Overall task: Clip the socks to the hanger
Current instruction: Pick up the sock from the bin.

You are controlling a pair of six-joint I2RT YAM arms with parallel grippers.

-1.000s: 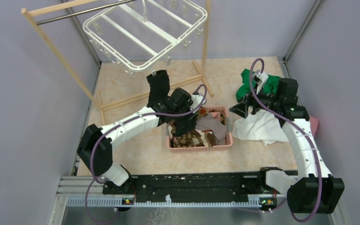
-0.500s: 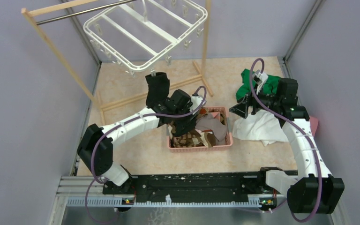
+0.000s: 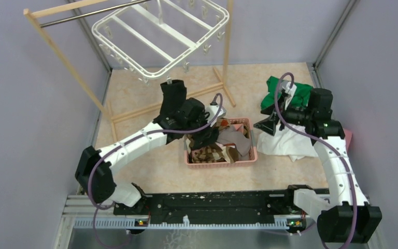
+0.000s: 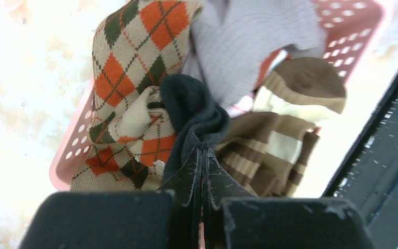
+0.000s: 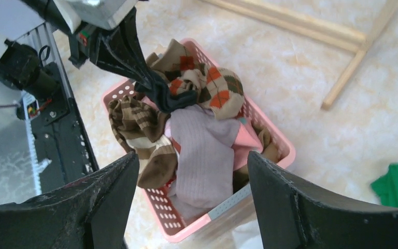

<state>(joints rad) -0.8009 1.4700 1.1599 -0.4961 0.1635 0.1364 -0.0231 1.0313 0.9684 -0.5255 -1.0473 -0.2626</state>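
back-left: white hanger [image 3: 150, 77] hung on wooden rack [image 3: 226, 46], wall close | mid: beige tabletop [image 3: 150, 166]; left gripper [image 4: 202, 150] pinched shut on black sock [image 4: 192, 111] over pink basket [image 3: 249, 155] of socks [image 4: 134, 67] | right: right gripper [image 5: 192, 171] gaping, empty, beside basket; white cloth [image 3: 285, 145], green cloth [image 3: 300, 93] near wall

Soft, even overhead light fills the top view; shadows on the table [image 3: 249, 83] are faint and blurry-edged; the left wrist view washes the left of the frame to near white, while the socks [image 4: 134, 78] mid-frame are sharp; the dark bottom foreground in both wrist views is soft.
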